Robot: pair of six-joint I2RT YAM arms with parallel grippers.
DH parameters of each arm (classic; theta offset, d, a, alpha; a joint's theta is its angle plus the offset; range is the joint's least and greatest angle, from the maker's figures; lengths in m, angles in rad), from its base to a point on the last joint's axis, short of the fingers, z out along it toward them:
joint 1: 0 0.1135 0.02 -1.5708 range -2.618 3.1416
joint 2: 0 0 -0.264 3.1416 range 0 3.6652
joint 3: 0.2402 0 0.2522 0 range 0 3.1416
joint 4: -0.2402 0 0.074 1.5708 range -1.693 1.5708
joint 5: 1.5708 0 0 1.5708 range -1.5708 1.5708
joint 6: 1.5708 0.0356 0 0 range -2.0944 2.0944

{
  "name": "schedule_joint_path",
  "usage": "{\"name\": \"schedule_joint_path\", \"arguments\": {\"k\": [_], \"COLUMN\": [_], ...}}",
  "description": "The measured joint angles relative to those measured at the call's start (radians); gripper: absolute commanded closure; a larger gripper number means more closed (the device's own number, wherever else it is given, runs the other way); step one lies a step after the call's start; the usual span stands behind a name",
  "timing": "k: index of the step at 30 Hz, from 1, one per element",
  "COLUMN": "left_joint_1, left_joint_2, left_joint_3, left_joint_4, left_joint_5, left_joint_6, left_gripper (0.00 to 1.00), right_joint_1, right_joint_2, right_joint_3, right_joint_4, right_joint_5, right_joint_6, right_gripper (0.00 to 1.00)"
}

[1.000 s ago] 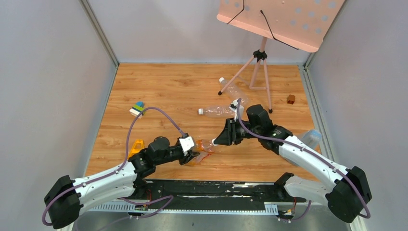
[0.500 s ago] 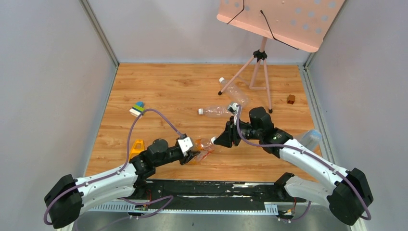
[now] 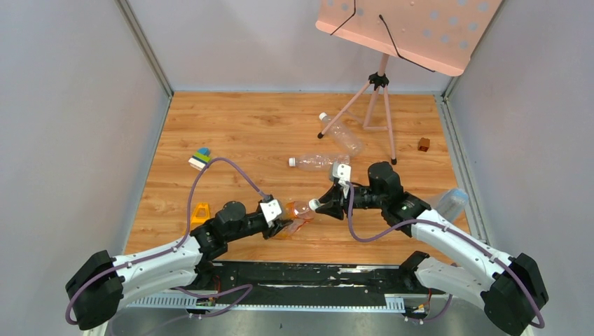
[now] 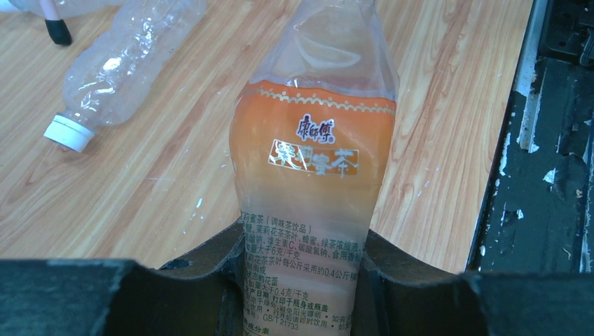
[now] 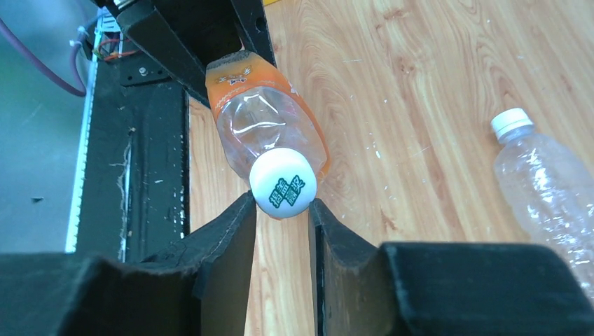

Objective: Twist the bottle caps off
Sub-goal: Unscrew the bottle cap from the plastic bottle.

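Between right fingers (image 5: 224, 259), white cap (image 5: 282, 183) touching both tips; left fingers (image 4: 206, 269) clamp bottle (image 4: 315, 161).

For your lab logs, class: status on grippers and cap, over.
Left gripper shut on orange-label bottle. Right gripper straddles its white cap, grip unconfirmed. No obstruction seen.

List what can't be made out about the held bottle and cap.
Right wrist: white cap seen end-on, so its threads are hidden.
Left wrist: base of orange-label bottle cut off by bottom edge, past left gripper.
Top external: white cap too small, partly covered by right gripper.
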Motion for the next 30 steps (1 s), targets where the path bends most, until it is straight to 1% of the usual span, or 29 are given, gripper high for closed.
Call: {"name": "schedule_joint_path", "arguments": {"k": [1, 2, 4, 5, 8, 12, 15, 17, 20, 24, 27, 30], "left_joint_1": [0.0, 0.001, 0.001, 0.001, 0.001, 0.0, 0.0, 0.0, 0.0, 0.0, 0.0, 0.0], "left_joint_2": [0.0, 0.0, -0.001, -0.002, -0.003, -0.002, 0.002, 0.01, 0.019, 0.022, 0.022, 0.018], "left_joint_3": [0.0, 0.0, 0.0, 0.0, 0.0, 0.0, 0.0, 0.0, 0.0, 0.0, 0.0, 0.0], "left_joint_4": [0.0, 0.0, -0.002, -0.002, -0.008, -0.039, -0.048, -0.048, -0.043, -0.039, -0.039, -0.042], "left_joint_5": [-0.002, -0.004, -0.008, -0.011, -0.013, -0.01, -0.007, -0.004, -0.003, -0.005, -0.006, -0.01], "left_joint_6": [0.005, 0.007, 0.016, 0.019, 0.031, 0.05, 0.057, 0.062, 0.068, 0.069, 0.072, 0.073], "left_gripper": [1.0, 1.0, 1.0, 1.0, 1.0, 1.0, 1.0, 1.0, 1.0, 1.0, 1.0, 1.0], "right_joint_1": [0.001, 0.002, 0.004, 0.007, 0.014, 0.015, 0.015, 0.015, 0.015, 0.015, 0.015, 0.015], "right_joint_2": [0.0, 0.0, 0.0, -0.001, -0.011, -0.053, -0.057, -0.021, 0.035, 0.105, 0.125, 0.13], "right_joint_3": [0.0, 0.0, 0.0, 0.0, 0.0, 0.0, 0.003, 0.031, 0.077, 0.123, 0.124, 0.128], "right_joint_4": [0.0, 0.0, 0.002, 0.002, 0.004, 0.013, 0.0, -0.059, -0.13, -0.193, -0.207, -0.208], "right_joint_5": [-0.002, 0.0, 0.014, 0.028, 0.079, 0.133, 0.152, 0.166, 0.188, 0.208, 0.209, 0.208], "right_joint_6": [-0.018, -0.03, -0.012, 0.023, 0.173, 0.424, 0.576, 0.642, 0.668, 0.695, 0.718, 0.729], "right_gripper": [0.98, 0.92, 0.68, 0.6, 0.43, 0.42, 0.46, 0.5, 0.53, 0.53, 0.55, 0.6]}}
